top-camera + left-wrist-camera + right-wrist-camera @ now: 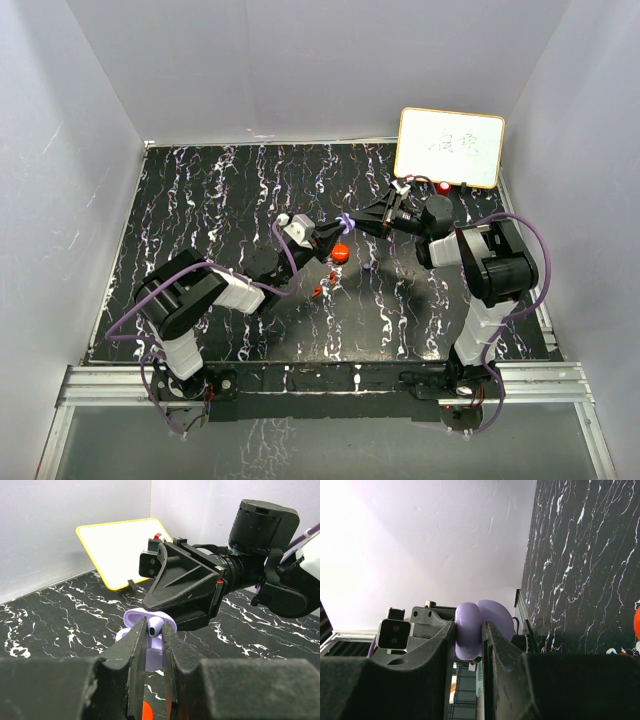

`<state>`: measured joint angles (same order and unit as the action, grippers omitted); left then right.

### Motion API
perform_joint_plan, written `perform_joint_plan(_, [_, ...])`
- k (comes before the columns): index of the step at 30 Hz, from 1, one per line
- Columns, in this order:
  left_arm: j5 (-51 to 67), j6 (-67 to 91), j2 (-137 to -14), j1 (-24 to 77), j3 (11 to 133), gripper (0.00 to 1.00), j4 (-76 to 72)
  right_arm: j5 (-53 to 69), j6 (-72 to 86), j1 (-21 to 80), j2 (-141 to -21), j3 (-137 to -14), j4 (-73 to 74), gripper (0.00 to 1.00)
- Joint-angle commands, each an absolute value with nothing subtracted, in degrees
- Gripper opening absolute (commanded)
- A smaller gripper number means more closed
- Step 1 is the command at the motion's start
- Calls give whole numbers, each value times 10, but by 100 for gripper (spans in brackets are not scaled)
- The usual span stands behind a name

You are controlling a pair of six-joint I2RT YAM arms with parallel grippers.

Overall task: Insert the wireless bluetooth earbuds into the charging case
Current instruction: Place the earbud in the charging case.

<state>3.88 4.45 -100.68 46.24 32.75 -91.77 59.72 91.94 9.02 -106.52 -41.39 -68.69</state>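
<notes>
As the left end effector (153, 636) pinches a lavender earbud (153, 626), the right end effector (469, 632) grips a purple case (495, 616). Both sit close together.

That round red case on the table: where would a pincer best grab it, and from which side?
Probably from straight above, closing across the rim of the red case. It looks round and low, resting on the table, so only its sides offer a grip; any opposite pair should do.
</notes>
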Motion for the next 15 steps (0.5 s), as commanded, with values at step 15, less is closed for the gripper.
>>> perform_joint_plan(15, [40,36,-981,459,323,0,-1024,592,963,93,-1080,-419,-780,0])
